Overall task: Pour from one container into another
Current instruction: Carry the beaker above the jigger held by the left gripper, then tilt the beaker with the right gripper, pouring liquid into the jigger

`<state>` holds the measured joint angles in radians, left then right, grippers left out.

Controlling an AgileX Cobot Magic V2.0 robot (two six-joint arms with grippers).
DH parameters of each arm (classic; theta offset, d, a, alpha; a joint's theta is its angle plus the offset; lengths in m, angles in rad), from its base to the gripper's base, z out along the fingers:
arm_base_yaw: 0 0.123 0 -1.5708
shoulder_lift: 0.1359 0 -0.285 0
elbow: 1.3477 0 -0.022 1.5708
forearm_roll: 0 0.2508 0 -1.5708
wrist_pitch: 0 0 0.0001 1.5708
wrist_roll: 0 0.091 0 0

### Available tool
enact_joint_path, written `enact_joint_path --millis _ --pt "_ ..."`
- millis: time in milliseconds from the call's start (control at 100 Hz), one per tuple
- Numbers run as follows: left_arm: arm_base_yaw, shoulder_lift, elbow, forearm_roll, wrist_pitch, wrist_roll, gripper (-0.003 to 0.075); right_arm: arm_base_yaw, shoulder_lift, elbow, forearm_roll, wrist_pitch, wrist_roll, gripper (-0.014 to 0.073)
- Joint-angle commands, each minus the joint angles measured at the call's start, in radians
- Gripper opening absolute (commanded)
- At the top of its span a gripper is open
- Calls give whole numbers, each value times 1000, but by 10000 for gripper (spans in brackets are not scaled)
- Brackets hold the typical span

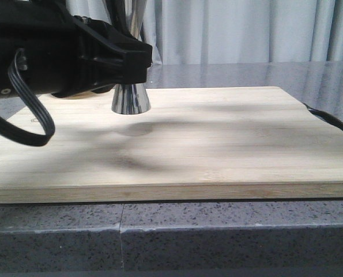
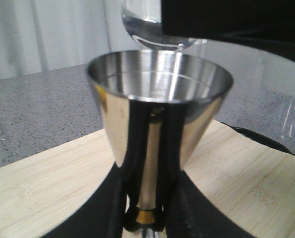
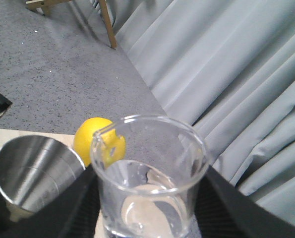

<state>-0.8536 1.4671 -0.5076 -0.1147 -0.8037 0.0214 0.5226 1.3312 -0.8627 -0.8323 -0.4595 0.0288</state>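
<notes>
You have a grey speckled worktop [image 1: 229, 231] carrying a pale wooden board [image 1: 217, 144], with grey curtains [image 1: 246, 29] hanging behind.

Above the back left part of the board hangs the steel jigger [image 1: 130, 99], upright. Your left gripper [image 2: 146, 218] is clamped on its gold-banded waist, a black finger [image 2: 173, 163] on each side of it; the open top cup [image 2: 159, 79] faces up.

Your right gripper [image 3: 149, 198] is clamped on the glass beaker [image 3: 149, 173], with black fingers [image 3: 221, 208] pressed to both sides of it. In the left wrist view the beaker hangs just above the jigger's rim. Its pouring lip [image 3: 103, 130] points toward the jigger's cup. There is clear liquid in the beaker's bottom.

Beyond the beaker lies a yellow lemon [image 3: 90, 136] on the board, partly hidden by the glass.
</notes>
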Motion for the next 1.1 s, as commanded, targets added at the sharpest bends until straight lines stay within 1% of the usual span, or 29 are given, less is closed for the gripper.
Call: enact_joint_path --millis 0,90,250,460,680,870,1090 --pt "-5 -38 -30 3 -82 -8 -19 0 -38 -36 -2 -77 -16 246" --pt "-5 -38 -30 3 -78 -8 -19 0 -38 -36 -2 -85 -18 246" --pt "-5 -38 -30 3 -74 -8 -19 0 -38 -41 -2 -114 -87 246" --pt "-5 -38 -30 3 -74 -8 -19 0 -38 -80 -4 -113 -95 246" --pt "-5 -38 -30 3 -74 -8 -19 0 -38 -84 -69 -81 -97 246" --pt "-5 -38 -30 13 -74 -8 -19 0 -38 -84 -92 -65 -97 246" --pt "-5 -38 -30 47 -74 -46 -19 0 -38 -84 -98 -53 -139 246"
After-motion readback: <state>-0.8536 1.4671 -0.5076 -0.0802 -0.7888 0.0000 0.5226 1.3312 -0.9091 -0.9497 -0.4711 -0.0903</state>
